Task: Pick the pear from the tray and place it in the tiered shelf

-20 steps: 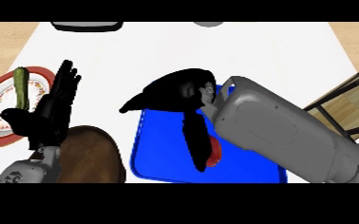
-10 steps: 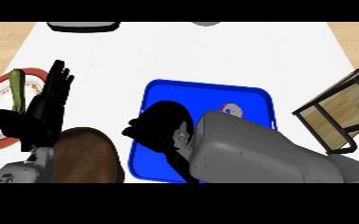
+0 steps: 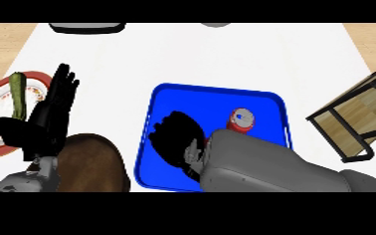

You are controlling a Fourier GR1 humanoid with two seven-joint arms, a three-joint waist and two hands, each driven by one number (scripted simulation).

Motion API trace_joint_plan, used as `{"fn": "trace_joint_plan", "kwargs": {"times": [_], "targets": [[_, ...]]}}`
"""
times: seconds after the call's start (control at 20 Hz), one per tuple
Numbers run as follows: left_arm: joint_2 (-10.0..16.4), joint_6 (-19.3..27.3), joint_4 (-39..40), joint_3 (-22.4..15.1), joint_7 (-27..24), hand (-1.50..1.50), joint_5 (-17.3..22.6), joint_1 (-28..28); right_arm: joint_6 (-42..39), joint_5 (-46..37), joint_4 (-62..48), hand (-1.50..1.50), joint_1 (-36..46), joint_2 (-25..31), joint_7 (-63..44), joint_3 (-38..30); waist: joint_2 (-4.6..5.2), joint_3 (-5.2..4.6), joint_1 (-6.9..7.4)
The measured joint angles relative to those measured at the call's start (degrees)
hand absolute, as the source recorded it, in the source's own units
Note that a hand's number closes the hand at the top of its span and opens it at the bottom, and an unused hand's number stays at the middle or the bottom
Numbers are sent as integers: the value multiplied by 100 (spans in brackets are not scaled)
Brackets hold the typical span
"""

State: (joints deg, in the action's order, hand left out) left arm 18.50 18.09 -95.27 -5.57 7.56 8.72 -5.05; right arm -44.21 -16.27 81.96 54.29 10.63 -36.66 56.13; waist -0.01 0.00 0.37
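The robot's right forearm [image 3: 272,169] is a broad, smooth, light grey shell with rounded edges, and it ends in a matt black right hand [image 3: 172,134]. The left forearm [image 3: 26,181] is a slimmer grey casing with a narrow grey wrist, carrying a black left hand [image 3: 43,122] with long, slender black fingers [image 3: 63,82].

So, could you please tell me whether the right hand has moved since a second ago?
Yes. The right hand has drawn back toward the robot, from the far edge of the blue tray to its near-left part.
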Motion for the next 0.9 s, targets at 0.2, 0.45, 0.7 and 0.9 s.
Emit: {"fn": "trace_joint_plan", "kwargs": {"times": [0.2,0.45,0.7,0.9], "targets": [[-79,-71,81,94,-32,0,-43,-64,-94,-468,-137,-150,-190,109,470,-199,4,0,-4],[-150,-101,-86,120,116,0,-174,-8,-51,-1146,-340,-150,-559,124,1051,-243,4,1,-1],[-179,-267,-49,264,88,0,-195,11,-102,-1728,-479,-150,-838,187,1521,-330,3,0,-6],[-293,-318,-86,268,56,0,-288,106,46,-2190,-767,-150,-1005,19,1896,-447,4,0,-1]]}}
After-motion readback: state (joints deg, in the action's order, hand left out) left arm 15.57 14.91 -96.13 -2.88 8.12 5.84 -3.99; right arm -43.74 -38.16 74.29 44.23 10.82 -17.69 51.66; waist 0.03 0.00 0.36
